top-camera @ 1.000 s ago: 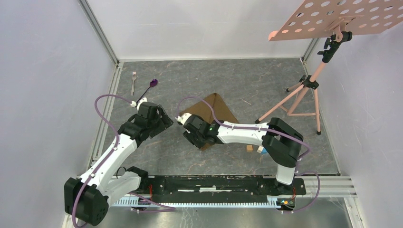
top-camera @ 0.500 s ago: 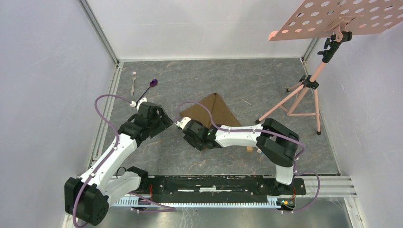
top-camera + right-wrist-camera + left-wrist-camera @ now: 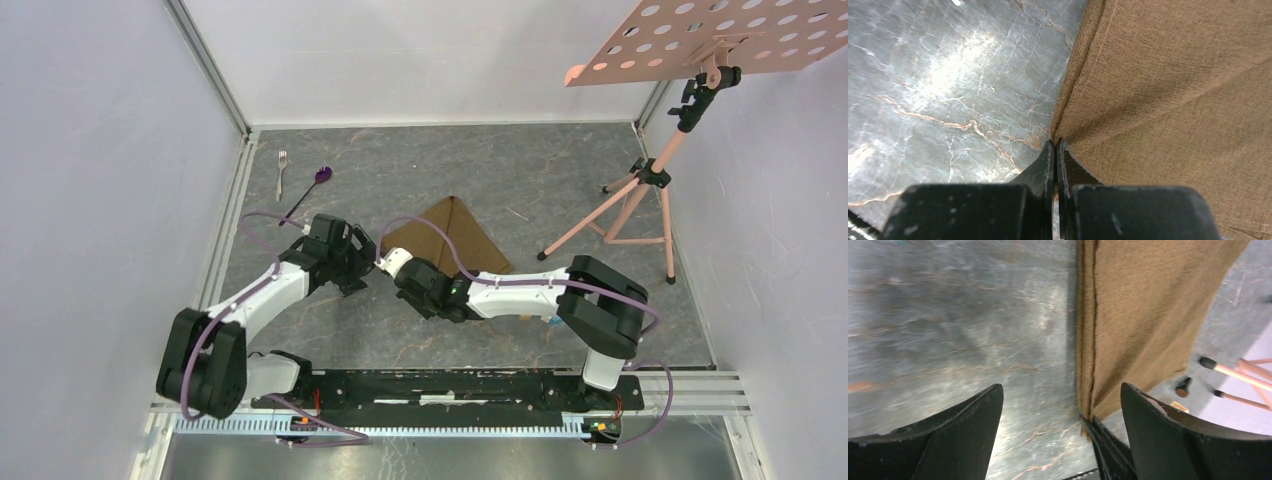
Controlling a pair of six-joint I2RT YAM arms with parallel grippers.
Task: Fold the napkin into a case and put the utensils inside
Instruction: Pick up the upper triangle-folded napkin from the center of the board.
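Observation:
The brown napkin [image 3: 452, 232] lies folded into a rectangle on the grey marble floor. My right gripper [image 3: 392, 263] is shut on the napkin's near-left corner; in the right wrist view its jaws [image 3: 1055, 146] pinch the cloth edge, with the napkin [image 3: 1173, 95] spreading to the right. My left gripper [image 3: 364, 264] is open and empty just left of that corner. In the left wrist view it [image 3: 1060, 405] straddles bare floor and the napkin's edge [image 3: 1138, 310]. The silver fork [image 3: 282, 160] and the purple spoon [image 3: 318, 177] lie apart at the far left.
A pink tripod stand [image 3: 640, 195] with a perforated board [image 3: 720, 35] stands at the right; its feet [image 3: 1209, 362] show in the left wrist view. A small wooden block [image 3: 1178, 406] lies near the napkin. White walls enclose the floor.
My left arm has swung right, bringing its open gripper up to the napkin's near-left corner. My right gripper, now shut on the cloth, has shifted slightly.

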